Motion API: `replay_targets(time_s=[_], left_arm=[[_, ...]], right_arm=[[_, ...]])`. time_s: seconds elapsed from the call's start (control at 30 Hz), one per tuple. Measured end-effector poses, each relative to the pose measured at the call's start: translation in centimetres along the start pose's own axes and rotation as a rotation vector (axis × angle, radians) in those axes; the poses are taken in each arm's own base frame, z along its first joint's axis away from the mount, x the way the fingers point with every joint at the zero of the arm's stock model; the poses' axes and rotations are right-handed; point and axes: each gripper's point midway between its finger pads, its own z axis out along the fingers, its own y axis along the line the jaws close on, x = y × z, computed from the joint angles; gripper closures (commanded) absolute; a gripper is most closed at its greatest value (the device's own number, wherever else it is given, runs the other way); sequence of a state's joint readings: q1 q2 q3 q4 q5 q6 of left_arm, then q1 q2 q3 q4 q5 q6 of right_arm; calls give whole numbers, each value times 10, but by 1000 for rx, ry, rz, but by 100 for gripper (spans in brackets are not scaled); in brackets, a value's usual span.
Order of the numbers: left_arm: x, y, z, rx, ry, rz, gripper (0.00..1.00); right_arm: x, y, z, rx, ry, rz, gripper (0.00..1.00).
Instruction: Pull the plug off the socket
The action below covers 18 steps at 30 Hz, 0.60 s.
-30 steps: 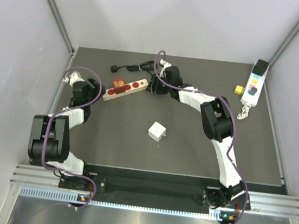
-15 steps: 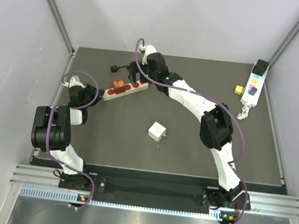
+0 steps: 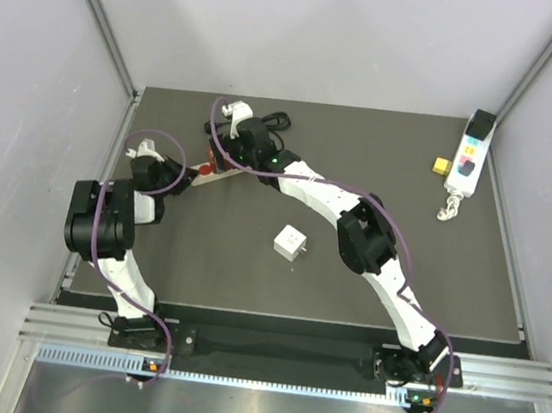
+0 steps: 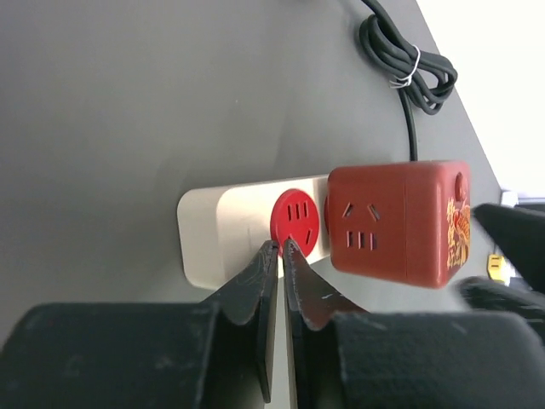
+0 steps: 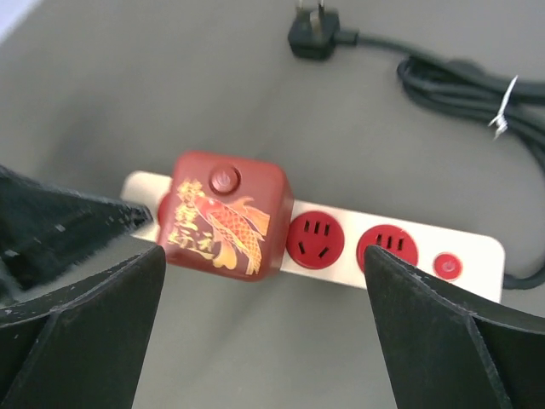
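Found right gripper (image 5: 264,260) spread wide, holding nothing, poised directly over red cube plug (image 5: 226,213). Located plug below and between its fingers, off centre toward the finger nearer the left gripper (image 4: 279,247). Confirmed plug seated in power strip (image 5: 477,247), next to the end socket (image 4: 295,217). Noted strip's long axis running along the line from finger to finger; expect closure onto the two cube faces looking along the strip.

Found left gripper with fingers pressed almost together, nothing between them, tips at the strip's edge by the end socket, plug just to one side of the tips. Unable to confirm actual contact with the strip from these views.

Judged right gripper the nearer to the plug and the one placed to pull; left gripper judged placed to pin the strip. Judged coming move to turn on a straight descent from the claw, a small shift toward the left gripper to centre the cube, then a pull straight away from the socket face. Recorded risk of strip lifting with plug if not pinned.
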<state>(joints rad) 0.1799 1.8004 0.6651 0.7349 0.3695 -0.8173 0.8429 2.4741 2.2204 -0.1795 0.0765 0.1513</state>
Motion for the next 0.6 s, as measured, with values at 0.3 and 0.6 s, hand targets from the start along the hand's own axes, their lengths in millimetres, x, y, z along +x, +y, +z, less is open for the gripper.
replay_targets(time_s=[0.3, 0.6], left_arm=[[-3, -1, 8, 5, 9, -13, 100], [-8, -1, 16, -1, 8, -22, 100]], right_arm=[[8, 5, 11, -8, -17, -2, 9], [-1, 22, 16, 3, -85, -35, 5]])
